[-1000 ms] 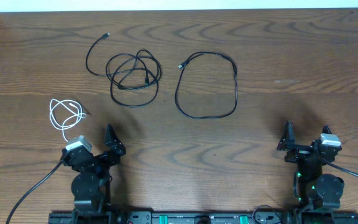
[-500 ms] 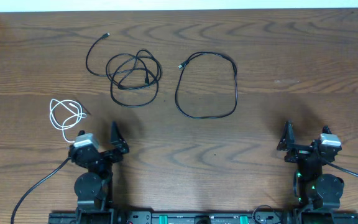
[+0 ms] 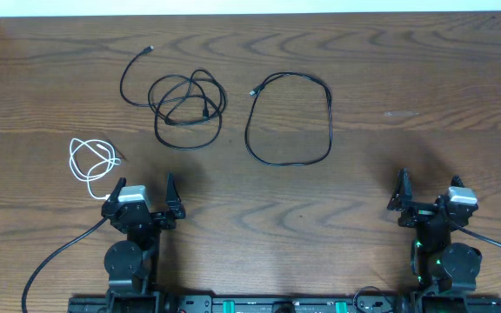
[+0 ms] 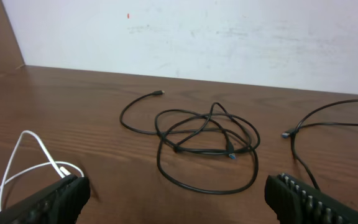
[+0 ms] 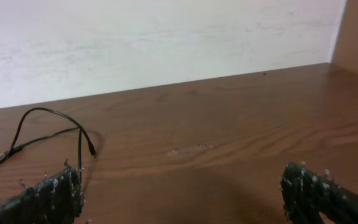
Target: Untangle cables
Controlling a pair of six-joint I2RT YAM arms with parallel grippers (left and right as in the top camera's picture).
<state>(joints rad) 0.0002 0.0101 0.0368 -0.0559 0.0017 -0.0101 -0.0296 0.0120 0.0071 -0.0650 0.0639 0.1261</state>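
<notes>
Cables lie apart on the wooden table, all within its left and middle parts in the overhead view. From the table's centre, the tangled black cable sits at 11 o'clock, one free end trailing toward 10 o'clock. The looped black cable forms a single open ring at 12 o'clock, near the tangle but not touching it. The white cable is coiled at 9 o'clock, near the left gripper.

The left wrist view shows the tangle's crossings closely, but only parts of the other two cables at its edges. The right wrist view catches just a bend of the looped black cable at its left edge.

The left gripper and the right gripper both have jaws spread wide, holding nothing.
</notes>
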